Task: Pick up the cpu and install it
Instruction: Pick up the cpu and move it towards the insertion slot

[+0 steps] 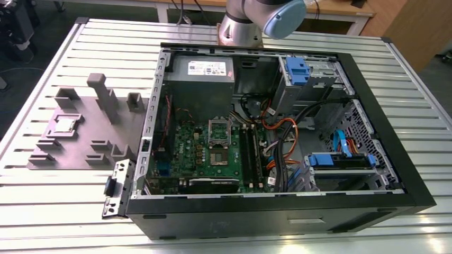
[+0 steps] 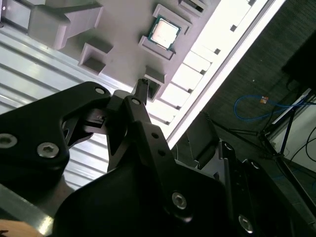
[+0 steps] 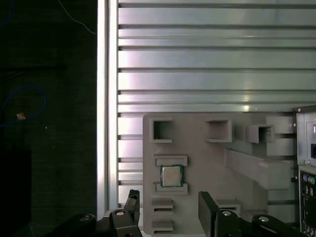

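Observation:
The cpu [image 1: 65, 124], a small silver-grey square chip, lies flat in a pocket of the grey tray [image 1: 71, 153] on the exterior view's left, outside the computer case. Both wrist views look down on the cpu [image 3: 171, 176] [image 2: 164, 32] in its pocket. My gripper [image 3: 170, 206] [image 2: 172, 106] hovers above the tray, open, with nothing between its black fingers [image 3: 132, 201]. The chip sits a short way beyond the fingertips, roughly in line with the gap. The green motherboard [image 1: 211, 156] lies inside the case, with its metal socket frame [image 1: 219, 131].
The open black computer case [image 1: 282, 211] takes up the middle and the exterior view's right, with cables, blue drive brackets [image 1: 339, 161] and a power supply [image 1: 201, 71] inside. Upright posts [image 1: 99, 92] rise from the tray. The arm's base [image 1: 244, 24] stands behind the case on the slatted table [image 1: 42, 206].

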